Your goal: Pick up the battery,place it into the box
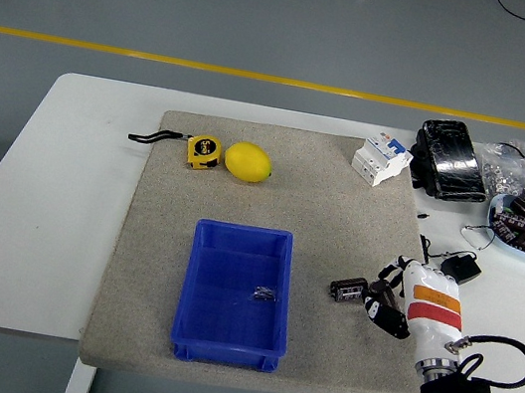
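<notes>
We had our right hand (388, 300) beside the battery (348, 291), fingers curled at its end, though we couldn't tell if they gripped; the box (234, 293) sat left.

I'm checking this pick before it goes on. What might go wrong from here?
The right hand meets the small dark cylindrical battery only at its right end, so a grasp may roll it away over the grey mat. The blue plastic box has raised walls; a low carry could clip its right wall. A small item already lies inside.
</notes>
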`<action>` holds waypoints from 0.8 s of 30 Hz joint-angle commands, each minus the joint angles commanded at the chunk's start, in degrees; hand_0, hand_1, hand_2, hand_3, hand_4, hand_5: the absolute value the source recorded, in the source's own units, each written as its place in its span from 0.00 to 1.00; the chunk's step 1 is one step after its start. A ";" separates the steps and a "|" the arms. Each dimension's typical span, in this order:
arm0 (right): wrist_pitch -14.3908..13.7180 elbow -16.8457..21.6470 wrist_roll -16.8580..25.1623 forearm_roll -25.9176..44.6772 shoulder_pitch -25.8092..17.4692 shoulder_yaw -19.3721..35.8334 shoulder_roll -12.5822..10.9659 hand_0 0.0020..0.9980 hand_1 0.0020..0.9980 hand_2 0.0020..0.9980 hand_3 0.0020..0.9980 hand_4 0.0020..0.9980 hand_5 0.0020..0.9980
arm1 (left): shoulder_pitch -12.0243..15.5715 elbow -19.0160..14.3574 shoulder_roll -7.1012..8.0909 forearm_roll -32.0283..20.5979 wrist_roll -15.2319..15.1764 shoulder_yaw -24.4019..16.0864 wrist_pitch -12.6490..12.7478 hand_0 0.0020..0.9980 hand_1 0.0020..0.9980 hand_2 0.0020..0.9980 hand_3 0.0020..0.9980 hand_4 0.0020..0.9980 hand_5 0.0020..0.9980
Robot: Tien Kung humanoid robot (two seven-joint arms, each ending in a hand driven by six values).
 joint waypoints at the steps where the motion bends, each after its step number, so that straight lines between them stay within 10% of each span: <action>1: 0.00 0.13 -0.03 0.00 -0.11 0.18 -0.18 0.17 0.34 0.40 0.46 0.87 0.17 | 0.00 0.01 -0.01 -0.05 0.01 0.01 0.02 0.73 0.64 0.71 0.67 0.71 0.67; 24: 0.00 1.74 0.67 0.00 -2.39 1.98 -1.58 0.20 0.35 0.41 0.46 0.87 0.15 | -0.06 0.07 -0.08 0.57 0.09 -0.42 -0.01 0.73 0.63 0.71 0.67 0.71 0.67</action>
